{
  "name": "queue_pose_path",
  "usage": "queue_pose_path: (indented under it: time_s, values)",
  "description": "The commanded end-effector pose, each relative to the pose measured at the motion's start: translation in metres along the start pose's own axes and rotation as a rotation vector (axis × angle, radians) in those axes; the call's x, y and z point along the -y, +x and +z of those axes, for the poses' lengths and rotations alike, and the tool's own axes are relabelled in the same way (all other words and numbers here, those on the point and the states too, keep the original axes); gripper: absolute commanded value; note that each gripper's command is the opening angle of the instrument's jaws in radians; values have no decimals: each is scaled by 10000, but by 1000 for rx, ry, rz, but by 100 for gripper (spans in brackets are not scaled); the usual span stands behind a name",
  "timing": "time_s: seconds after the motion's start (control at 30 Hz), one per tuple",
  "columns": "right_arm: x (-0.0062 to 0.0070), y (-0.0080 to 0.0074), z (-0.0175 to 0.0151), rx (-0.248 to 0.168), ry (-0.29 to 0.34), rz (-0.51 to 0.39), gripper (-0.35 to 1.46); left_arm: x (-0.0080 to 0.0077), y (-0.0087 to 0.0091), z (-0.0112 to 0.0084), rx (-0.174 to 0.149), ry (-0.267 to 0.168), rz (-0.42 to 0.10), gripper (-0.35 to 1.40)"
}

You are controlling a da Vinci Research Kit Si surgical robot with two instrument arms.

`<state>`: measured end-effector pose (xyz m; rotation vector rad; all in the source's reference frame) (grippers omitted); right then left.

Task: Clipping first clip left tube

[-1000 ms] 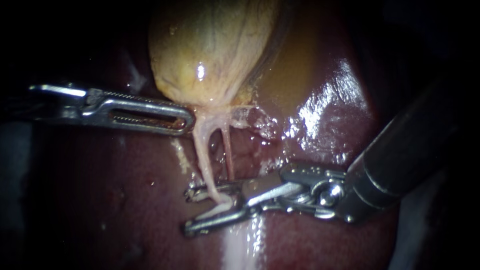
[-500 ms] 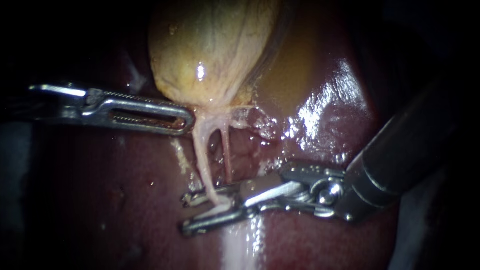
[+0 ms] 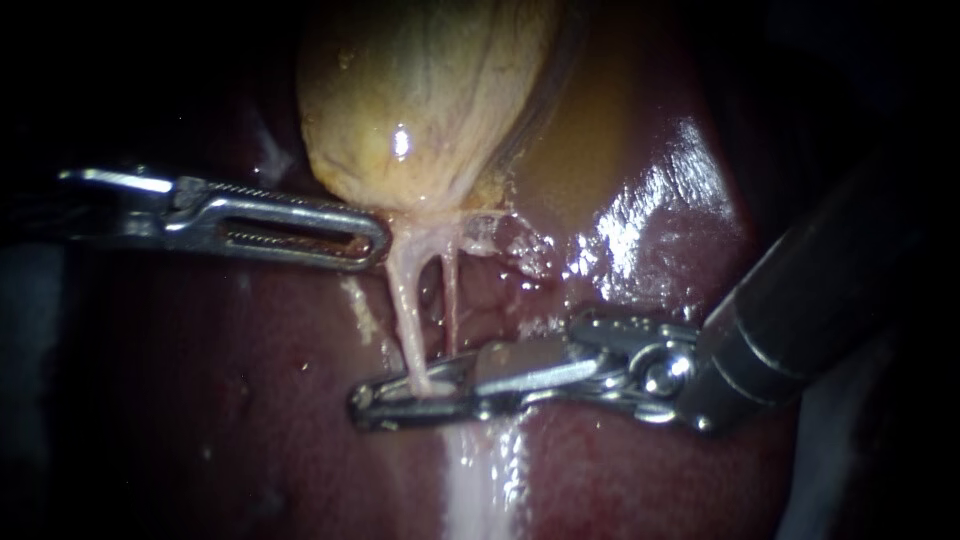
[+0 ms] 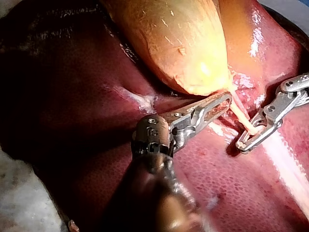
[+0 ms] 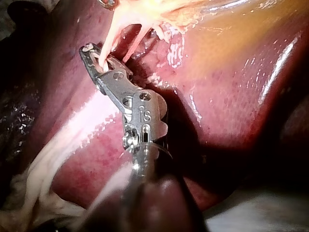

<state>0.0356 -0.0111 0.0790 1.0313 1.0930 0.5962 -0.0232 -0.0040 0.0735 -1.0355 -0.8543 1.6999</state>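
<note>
Right instrument (image 3: 372, 403) has its jaws squeezed down on the left tube (image 3: 404, 310), one jaw on each side, only a thin slit left between them. The grip is low on the tube, well below the point where it leaves the gallbladder (image 3: 420, 90) and close above the liver (image 3: 640, 450). The right wrist view confirms it: the tube runs in between the jaws near their tips. The thinner right tube (image 3: 450, 300) stands just beside it and looks to be outside the jaws, ending behind the upper one. Left instrument (image 3: 372, 243) sits with its tip against the gallbladder neck, where both tubes start; I cannot tell whether it holds any tissue there. My judgement is that the closing stroke is done or nearly so. The clip itself is hidden inside the jaws, so I cannot yet confirm it is seated. What is left is to open, back off and check that the clip sits across the tube. One second ago the right jaws stood in a wide V with the tube lying loose between them; half a second ago the V was narrower; now it is closed. The jaw tips have also crept slightly toward the gallbladder along the tube. Left instrument, gallbladder and right tube have not moved.
</note>
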Motion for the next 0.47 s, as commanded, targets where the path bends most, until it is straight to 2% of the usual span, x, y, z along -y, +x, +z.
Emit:
queue_pose_path:
  time_s: [0.03,0.47]
  values:
    - [0,-1,0,-1,-5,-1,-35,0,0,0,0,1,0,-35]
    - [0,-2,0,5,-7,-2,-35,0,0,1,0,1,0,-35]
